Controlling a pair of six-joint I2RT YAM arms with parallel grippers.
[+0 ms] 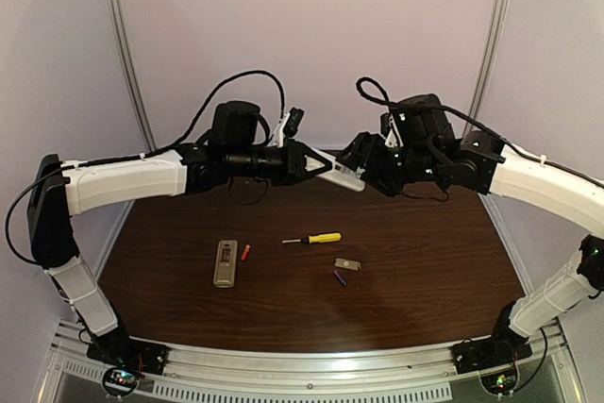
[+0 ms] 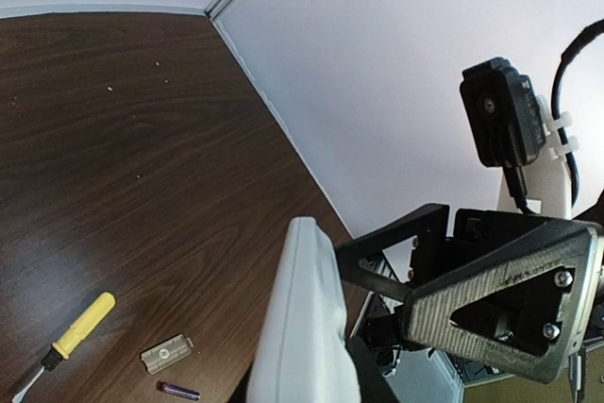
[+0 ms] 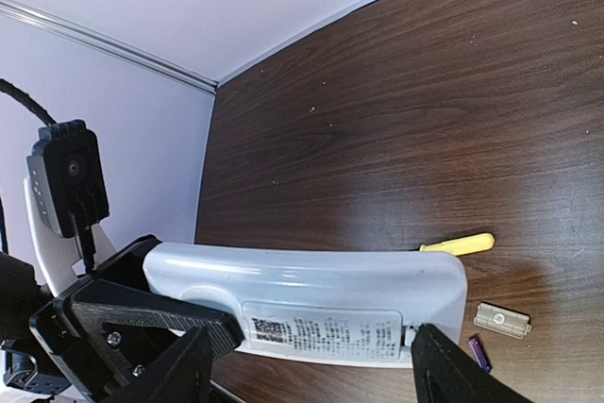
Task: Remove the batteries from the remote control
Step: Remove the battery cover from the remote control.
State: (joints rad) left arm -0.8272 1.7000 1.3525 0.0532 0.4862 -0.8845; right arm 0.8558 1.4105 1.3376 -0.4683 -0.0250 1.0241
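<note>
red battery [image 1: 245,252] lies just beside the grey remote [image 1: 225,263], purple battery [image 1: 340,277] near the cover plate [image 1: 347,263], all mid-desk [image 1: 425,261], well off its edges. high above, my left hand [image 1: 323,165] pinches the white remote [image 1: 345,179]; my right hand [image 1: 366,167] is spread at its far end.

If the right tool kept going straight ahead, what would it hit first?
Probably the long white plastic remote control, lying crosswise just ahead of the right tool; the left tool grips its other end. Depth is unclear.
</note>
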